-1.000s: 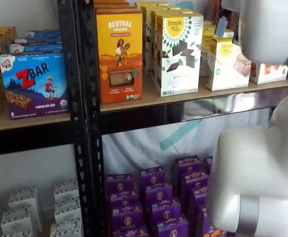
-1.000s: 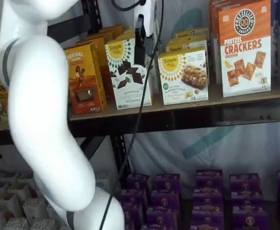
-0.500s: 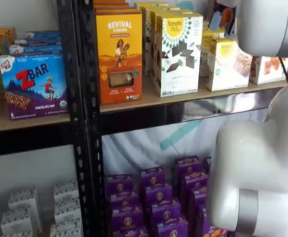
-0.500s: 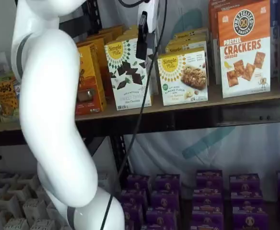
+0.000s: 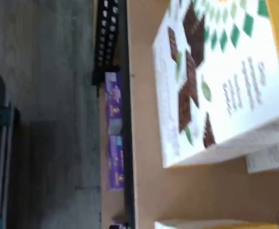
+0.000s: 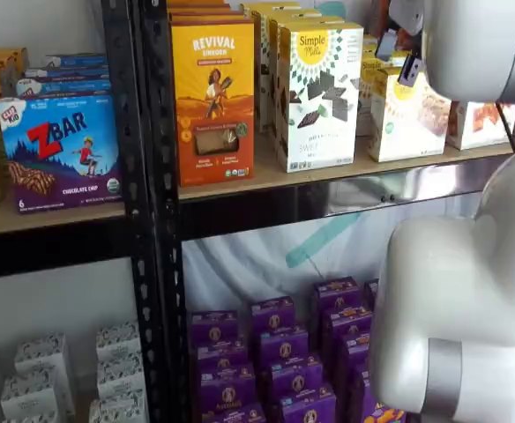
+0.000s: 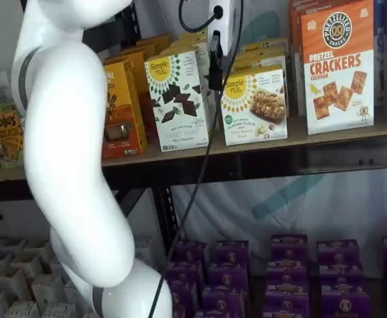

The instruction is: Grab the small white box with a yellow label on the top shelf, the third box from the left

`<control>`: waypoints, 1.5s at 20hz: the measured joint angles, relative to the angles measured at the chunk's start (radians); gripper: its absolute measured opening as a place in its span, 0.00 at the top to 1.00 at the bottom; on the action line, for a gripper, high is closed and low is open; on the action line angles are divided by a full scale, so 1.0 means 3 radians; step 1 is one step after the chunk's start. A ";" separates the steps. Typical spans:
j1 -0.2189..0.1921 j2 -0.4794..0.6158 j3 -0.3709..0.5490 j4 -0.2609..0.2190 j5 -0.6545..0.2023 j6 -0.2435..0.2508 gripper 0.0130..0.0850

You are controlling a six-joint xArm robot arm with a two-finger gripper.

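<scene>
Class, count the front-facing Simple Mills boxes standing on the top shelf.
2: the tall sweet thins box beside the orange Revival box, and the short almond flour box to its right. More stand behind, partly hidden.

On the top shelf, the Simple Mills almond flour box stood between the Sweet Thins box on its left and the Pretzel Crackers box on its right. The gripper hung in front, between the first two.
</scene>
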 joint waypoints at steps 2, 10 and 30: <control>-0.0007 0.0033 0.0052 0.0013 -0.0117 -0.0034 0.00; 0.0086 0.0211 0.0003 -0.0188 -0.0213 -0.0035 0.00; 0.0269 0.0474 -0.0286 -0.0610 0.0039 0.0074 0.06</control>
